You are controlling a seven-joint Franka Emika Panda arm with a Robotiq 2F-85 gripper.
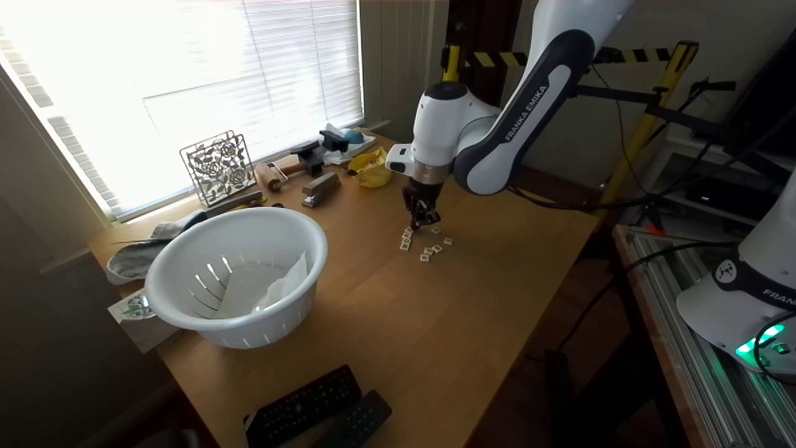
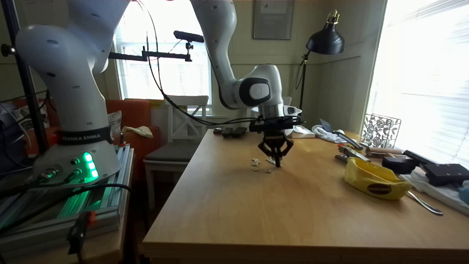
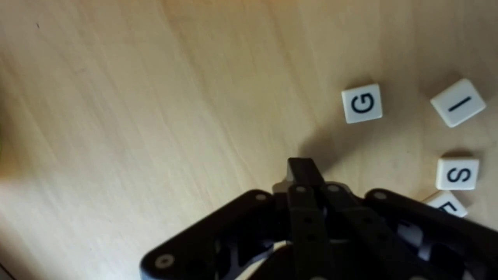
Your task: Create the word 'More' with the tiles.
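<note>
Tool (image 3: 305, 169) drawn closed, though whether on anything I could not tell, stood just beside one end of a short row of tiles (image 1: 405, 241) on the table (image 1: 472, 298); loose tiles (image 1: 437, 248), probably next, lay toward the base (image 1: 724, 311).

wrist view: tile (image 3: 446, 202) partly behind pincer (image 3: 305, 167) | in an exterior view: tiles (image 2: 268, 171) illegible
</note>
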